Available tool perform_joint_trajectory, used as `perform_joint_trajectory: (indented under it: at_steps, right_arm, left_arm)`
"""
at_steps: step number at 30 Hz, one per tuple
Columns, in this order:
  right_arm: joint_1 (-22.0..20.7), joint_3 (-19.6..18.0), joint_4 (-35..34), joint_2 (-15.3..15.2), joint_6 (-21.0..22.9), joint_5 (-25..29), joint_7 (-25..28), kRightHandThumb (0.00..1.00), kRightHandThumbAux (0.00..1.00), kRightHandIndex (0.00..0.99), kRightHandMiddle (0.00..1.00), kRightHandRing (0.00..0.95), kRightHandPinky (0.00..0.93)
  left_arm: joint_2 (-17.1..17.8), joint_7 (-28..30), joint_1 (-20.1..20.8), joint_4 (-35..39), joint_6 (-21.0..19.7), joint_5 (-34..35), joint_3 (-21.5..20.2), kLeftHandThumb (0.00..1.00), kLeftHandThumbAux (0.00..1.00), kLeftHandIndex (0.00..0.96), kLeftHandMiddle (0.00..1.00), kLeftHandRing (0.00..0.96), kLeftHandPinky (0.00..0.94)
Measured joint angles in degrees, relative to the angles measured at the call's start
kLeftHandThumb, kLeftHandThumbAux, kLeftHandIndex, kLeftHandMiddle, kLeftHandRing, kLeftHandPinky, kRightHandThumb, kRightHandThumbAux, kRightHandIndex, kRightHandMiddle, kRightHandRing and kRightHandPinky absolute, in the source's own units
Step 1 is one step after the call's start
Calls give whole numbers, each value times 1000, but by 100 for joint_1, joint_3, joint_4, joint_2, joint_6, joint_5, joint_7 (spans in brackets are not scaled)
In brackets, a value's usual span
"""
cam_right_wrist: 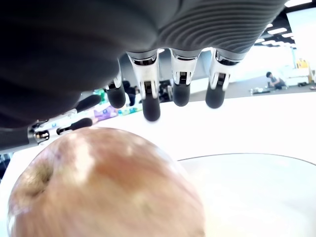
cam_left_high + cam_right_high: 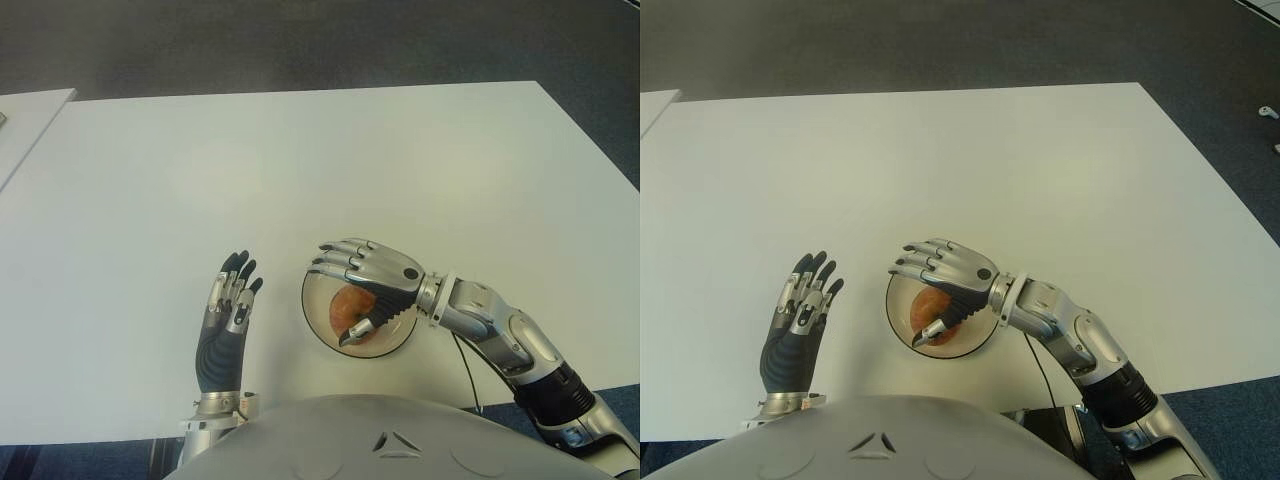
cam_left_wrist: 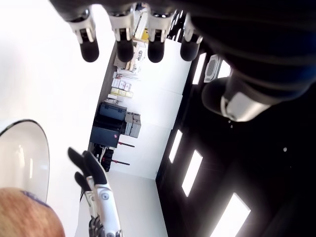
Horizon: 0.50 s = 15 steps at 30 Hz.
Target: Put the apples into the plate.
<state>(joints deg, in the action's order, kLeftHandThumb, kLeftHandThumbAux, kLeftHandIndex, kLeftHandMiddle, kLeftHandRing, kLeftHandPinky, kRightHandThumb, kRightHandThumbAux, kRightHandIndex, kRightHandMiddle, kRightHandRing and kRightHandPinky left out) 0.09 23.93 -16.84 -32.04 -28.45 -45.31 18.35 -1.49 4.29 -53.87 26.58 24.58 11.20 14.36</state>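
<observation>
One reddish apple (image 2: 352,303) lies in a shallow clear plate (image 2: 312,312) near the table's front edge. My right hand (image 2: 338,298) hovers right over it, fingers (image 2: 335,258) stretched out above the plate's far rim and the thumb angled down beside the apple. In the right wrist view the apple (image 1: 98,182) fills the foreground, and the fingertips (image 1: 180,96) stand straight and apart from it. My left hand (image 2: 228,300) shows left of the plate with its fingers extended and nothing in it.
The white table (image 2: 300,170) stretches away behind the plate. A second white table edge (image 2: 30,110) shows at the far left, dark carpet beyond. A cable (image 2: 468,375) hangs below my right forearm at the table's front edge.
</observation>
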Motion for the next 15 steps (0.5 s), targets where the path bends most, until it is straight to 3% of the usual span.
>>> perform_joint_trajectory:
  at_steps: [10, 15]
  right_arm:
    - [9, -13, 12, 0, 26, 216, 120, 82, 243, 0, 0, 0, 0]
    - [134, -80, -159, 31, 285, 452, 284, 83, 237, 0, 0, 0, 0]
  left_arm:
    - [20, 1, 10, -8, 0, 174, 19, 126, 454, 23, 0, 0, 0]
    - [25, 1, -2, -5, -21, 211, 29, 133, 455, 24, 0, 0, 4]
